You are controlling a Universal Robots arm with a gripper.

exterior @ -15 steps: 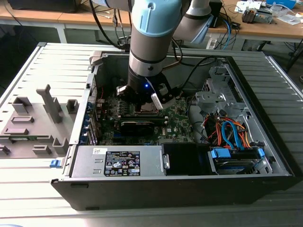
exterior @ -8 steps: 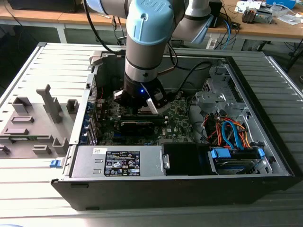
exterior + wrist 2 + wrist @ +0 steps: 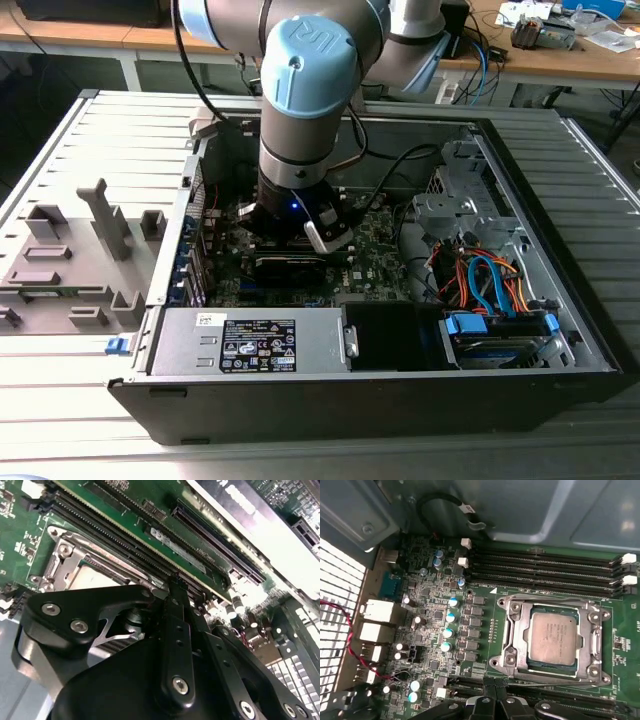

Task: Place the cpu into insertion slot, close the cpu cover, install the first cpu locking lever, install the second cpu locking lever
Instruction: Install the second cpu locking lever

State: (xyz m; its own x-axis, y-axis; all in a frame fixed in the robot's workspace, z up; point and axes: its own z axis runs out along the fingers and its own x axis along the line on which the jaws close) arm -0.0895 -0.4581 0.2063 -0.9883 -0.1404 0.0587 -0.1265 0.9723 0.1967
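I have the arm reaching down into the open computer case, its wrist low over the green motherboard, and in the exterior view the gripper is mostly hidden under the arm's own joint. In the first wrist view the black fingertips sit pressed together with no gap that I can see between them and nothing held, hovering just beside the near edge of the insertion slot. The cpu lies flat inside that socket, its grey metal top facing up and squarely framed. The cpu cover looks to be down around the chip, its silvery frame ringing the chip on all sides, though I cannot tell whether the locking levers are latched. The second wrist view looks along the gripper's black linkage towards the same socket, where one corner of the metal frame and a bit of the chip's pale top show past the finger arm. Long black memory slots run alongside the socket on its far side, and a row of blue-topped capacitors stands near its other side. A red and black wire pair loops beside the rear ports.
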